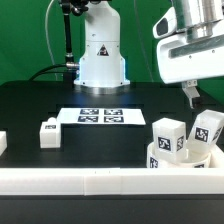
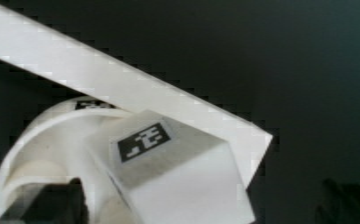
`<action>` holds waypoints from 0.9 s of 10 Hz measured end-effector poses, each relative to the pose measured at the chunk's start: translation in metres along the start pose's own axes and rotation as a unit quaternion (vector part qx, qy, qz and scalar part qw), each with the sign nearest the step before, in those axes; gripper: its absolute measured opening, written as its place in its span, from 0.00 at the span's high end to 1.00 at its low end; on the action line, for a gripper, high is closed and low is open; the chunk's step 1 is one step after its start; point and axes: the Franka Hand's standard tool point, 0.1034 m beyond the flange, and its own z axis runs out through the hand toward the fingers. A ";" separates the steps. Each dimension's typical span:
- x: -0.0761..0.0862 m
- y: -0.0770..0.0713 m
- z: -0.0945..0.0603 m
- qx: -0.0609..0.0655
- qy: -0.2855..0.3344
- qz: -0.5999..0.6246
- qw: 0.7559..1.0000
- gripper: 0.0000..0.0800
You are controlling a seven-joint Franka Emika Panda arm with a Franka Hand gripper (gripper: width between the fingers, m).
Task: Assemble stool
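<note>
The round white seat disc (image 1: 184,160) lies at the exterior view's right, against the front rail. Two tagged legs stand on it, one on the left (image 1: 167,136) and one on the right (image 1: 207,130). A third leg (image 1: 48,132) lies on the table at the left, and another white part (image 1: 3,142) shows at the left edge. My gripper (image 1: 193,98) hangs open just above the right leg, not touching it. In the wrist view a tagged leg (image 2: 159,145) stands on the seat disc (image 2: 44,150), between my dark fingers (image 2: 45,203).
The long white rail (image 1: 90,181) runs along the table's front edge; it crosses the wrist view diagonally (image 2: 124,70). The marker board (image 1: 100,116) lies mid-table before the robot base (image 1: 102,55).
</note>
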 end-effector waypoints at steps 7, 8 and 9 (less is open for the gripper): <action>0.005 0.006 0.005 -0.018 -0.001 -0.357 0.934 0.19; 0.007 0.006 0.005 -0.022 0.000 -0.398 0.917 0.19; 0.008 0.007 0.005 -0.025 0.001 -0.425 0.905 0.19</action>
